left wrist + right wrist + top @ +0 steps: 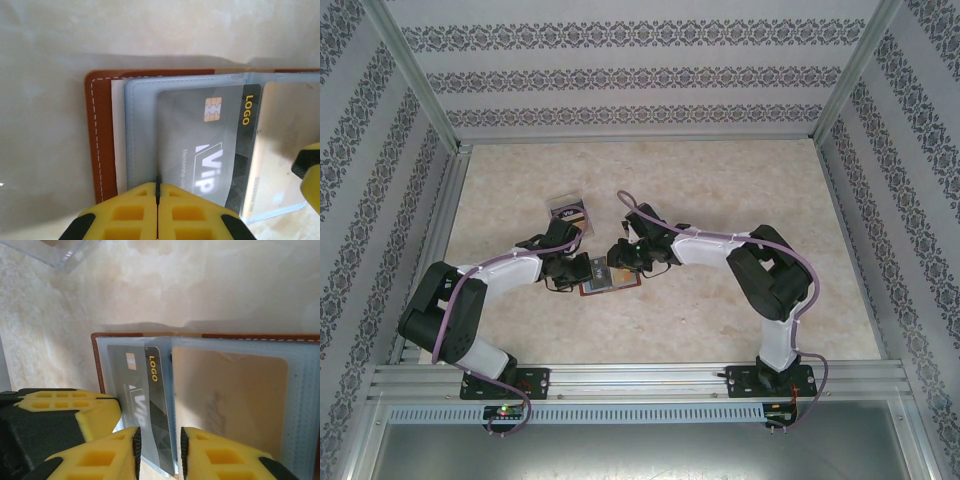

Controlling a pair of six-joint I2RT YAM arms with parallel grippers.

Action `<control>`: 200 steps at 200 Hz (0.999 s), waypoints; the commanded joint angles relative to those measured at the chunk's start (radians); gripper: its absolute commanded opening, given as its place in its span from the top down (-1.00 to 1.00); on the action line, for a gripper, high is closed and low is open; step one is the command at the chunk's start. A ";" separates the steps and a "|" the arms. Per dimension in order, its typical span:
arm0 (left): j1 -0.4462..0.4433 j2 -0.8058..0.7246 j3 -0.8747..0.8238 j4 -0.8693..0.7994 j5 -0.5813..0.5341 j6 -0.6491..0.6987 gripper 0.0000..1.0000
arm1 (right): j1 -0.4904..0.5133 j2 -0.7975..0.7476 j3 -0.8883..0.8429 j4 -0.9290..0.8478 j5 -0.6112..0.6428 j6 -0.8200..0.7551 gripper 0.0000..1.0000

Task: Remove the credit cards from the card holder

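Observation:
The brown card holder (pixel 612 284) lies open on the table between both arms, its blue-grey sleeves (pixel 142 130) facing up. A black VIP card (pixel 210 145) sticks partway out of one sleeve. My left gripper (pixel 158 192) is shut, pinching the near edge of that sleeve beside the card's edge. In the right wrist view the black card (pixel 145 395) lies beyond the jaws of my right gripper (pixel 159 437), which is open. A beige card (pixel 230 395) sits in the other pocket of the card holder (pixel 250 336).
A small clear plastic box (pixel 567 208) rests on the table just behind the left gripper (pixel 582 268), and its corner (pixel 60 252) shows in the right wrist view. The right gripper (pixel 620 255) is close to the left one. Metal rails and patterned walls bound the table.

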 commanded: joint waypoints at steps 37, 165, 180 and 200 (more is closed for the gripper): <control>-0.007 0.027 -0.007 -0.052 -0.056 0.037 0.86 | 0.031 0.038 0.069 -0.058 -0.018 -0.054 0.37; -0.005 0.052 -0.020 -0.040 -0.055 0.038 0.88 | 0.053 0.110 0.128 -0.155 0.005 -0.135 0.34; -0.005 0.052 -0.020 -0.040 -0.053 0.037 0.88 | 0.056 0.111 0.133 -0.155 0.002 -0.137 0.34; -0.005 0.053 -0.018 -0.040 -0.051 0.036 0.88 | 0.059 0.116 0.143 -0.156 -0.004 -0.141 0.36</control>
